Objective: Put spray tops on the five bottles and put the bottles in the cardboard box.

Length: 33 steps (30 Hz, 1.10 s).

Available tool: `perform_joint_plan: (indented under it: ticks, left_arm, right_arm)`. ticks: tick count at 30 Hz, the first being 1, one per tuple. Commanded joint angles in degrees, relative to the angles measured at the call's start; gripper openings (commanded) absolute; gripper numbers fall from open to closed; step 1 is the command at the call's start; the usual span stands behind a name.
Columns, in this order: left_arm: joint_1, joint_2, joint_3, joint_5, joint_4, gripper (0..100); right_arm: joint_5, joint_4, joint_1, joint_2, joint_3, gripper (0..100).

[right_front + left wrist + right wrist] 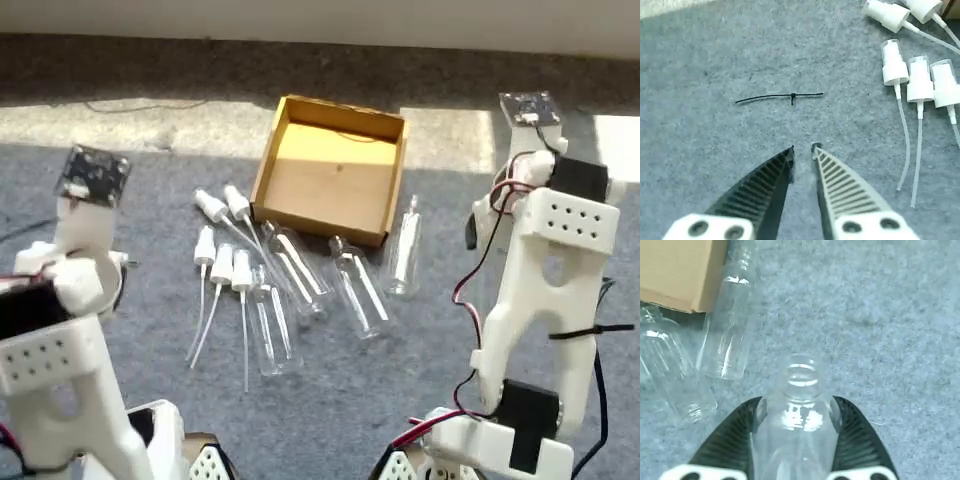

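Clear plastic bottle (pixel 801 377) was clamped neck-outward in the right gripper (pixel 797 401), seemingly to receive a top, while the left gripper (pixel 803 149), narrowly parted and empty, hung beside five spray tops (pixel 919 80); cardboard box (pixel 320 222) lay near the grey carpet's (pixel 420 370) far edge.

Left end effector (pixel 803 149) angled down, jaws narrowly apart, empty. Right end effector (pixel 797 401) clamped around bottle (pixel 800 427).
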Motion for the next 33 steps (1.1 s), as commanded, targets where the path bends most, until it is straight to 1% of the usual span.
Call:
perform_joint_plan:
  ticks: [1,4,8,14,19,25,32,33]
  left_arm:
    - [6.02,15.69,-11.47,2.73,0.97,13]
    - [10.86,24.13,-14.20,4.13,-1.49,12]
    - [13.41,33.89,-16.13,8.97,-7.03,13]
    - [15.43,45.85,-16.57,13.89,-17.93,13]
    - [17.36,52.53,-16.57,16.09,-23.56,13]
    - [17.71,53.67,-16.57,16.62,-24.62,13]
    - [17.80,53.49,-18.59,16.88,-24.00,13]
    - [17.54,53.41,-19.65,18.02,-22.95,14]
  right_arm:
    - [-0.79,-7.87,-3.21,-6.64,9.19,0.4]
    - [-4.13,-13.76,-6.20,-10.42,16.22,0.4]
    - [-6.68,-17.98,-9.63,-15.96,22.11,0.4]
    - [-6.77,-19.74,-12.62,-24.22,25.71,0.4]
    - [-6.42,-19.65,-14.81,-28.70,29.49,0.4]
    - [-6.42,-19.74,-17.54,-30.11,31.16,0.4]
    - [-6.42,-19.74,-17.63,-29.93,31.16,0.4]
    - [-6.42,-19.74,-17.63,-29.93,31.16,0.4]
